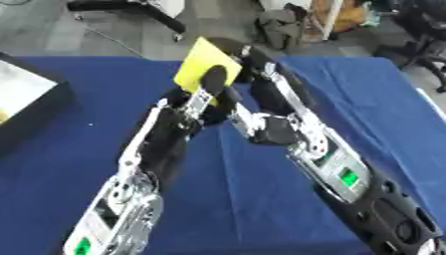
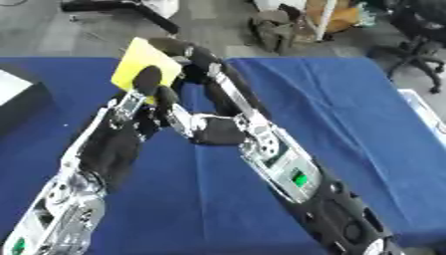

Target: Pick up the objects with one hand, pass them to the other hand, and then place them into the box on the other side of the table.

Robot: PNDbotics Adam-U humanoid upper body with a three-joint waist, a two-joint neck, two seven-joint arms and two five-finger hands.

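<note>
Blue cloth covers the table (image 1: 261, 209) I'm working over, slightly creased, with grey floor and the legs of office chairs beyond its far edge.

Both of my hands meet above the middle of the table, raised off the cloth. My left hand (image 1: 193, 107) comes up from the lower left, its black thumb (image 1: 214, 79) laid against the near face of a flat yellow card (image 1: 202, 62), a thin, matte, squarish sheet tilted so one corner points up. From here I read the left hand as pinching the card, thumb in front and fingers behind, though the fingers themselves are hidden. My right hand (image 2: 198, 60) reaches in from the right, its dark fingers curled round the card's upper right edge, so both hands are on it at once. The card hangs in the air between them, near the far edge of the table, touching nothing else.

Silver links and black shells run back down both forearms; a small green lit panel (image 1: 348, 177) shows on the right forearm, another on the left near the bottom edge. I can read no writing on either.

At the left edge sits a black-walled box (image 1: 39, 107) with a pale inside, well apart from the card.
</note>
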